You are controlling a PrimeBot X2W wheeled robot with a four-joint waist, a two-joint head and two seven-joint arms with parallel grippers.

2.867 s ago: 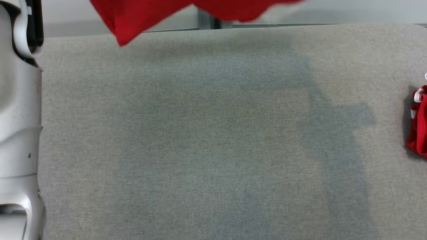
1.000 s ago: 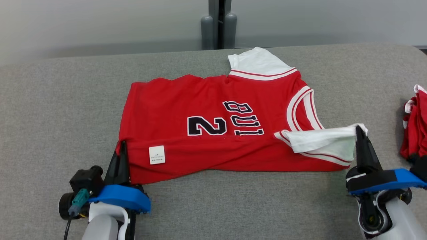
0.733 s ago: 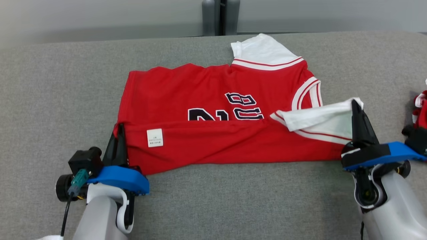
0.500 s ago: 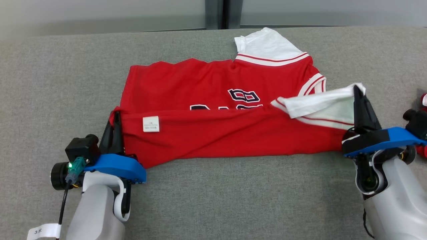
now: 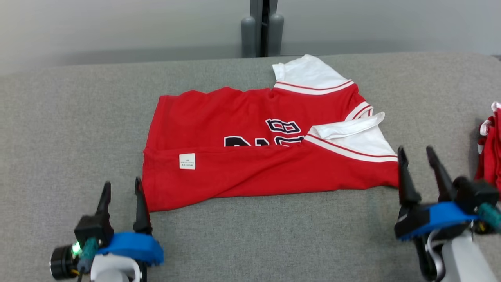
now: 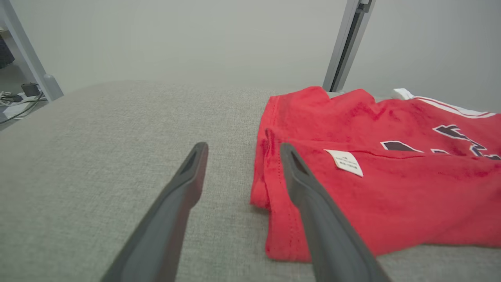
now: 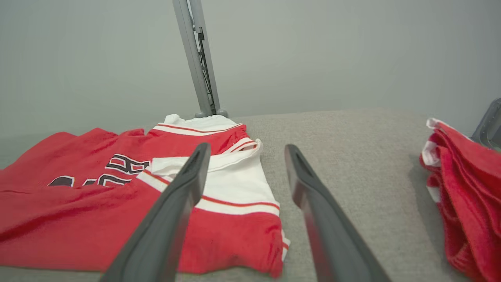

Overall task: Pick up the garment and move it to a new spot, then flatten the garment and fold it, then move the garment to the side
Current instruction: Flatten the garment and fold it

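The garment (image 5: pixel 250 176) is a red jersey with white sleeves, black lettering and a small white label, lying on the grey table (image 5: pixel 62 137). Its near strip is folded over onto the body and covers the lower half of the lettering. My left gripper (image 5: pixel 121 183) stands open just off the garment's near left corner, and in the left wrist view its right finger (image 6: pixel 313 203) lies along that corner of the garment (image 6: pixel 391 188). My right gripper (image 5: pixel 415 149) is open beside the near right corner, with nothing between its fingers. The right wrist view has the garment (image 7: pixel 98 203) to the left of the right gripper (image 7: pixel 246 145).
A second pile of red and white cloth (image 5: pixel 491 156) lies at the table's right edge, close to my right gripper; the same cloth pile (image 7: pixel 462 184) is in the right wrist view. A grey post (image 5: pixel 262 27) stands behind the table's far edge against a pale wall.
Both grippers have opened and let go of the garment's near corners, then drawn back toward me. The lifted edge and the white sleeve now lie flat on the jersey. The camera has shifted slightly.
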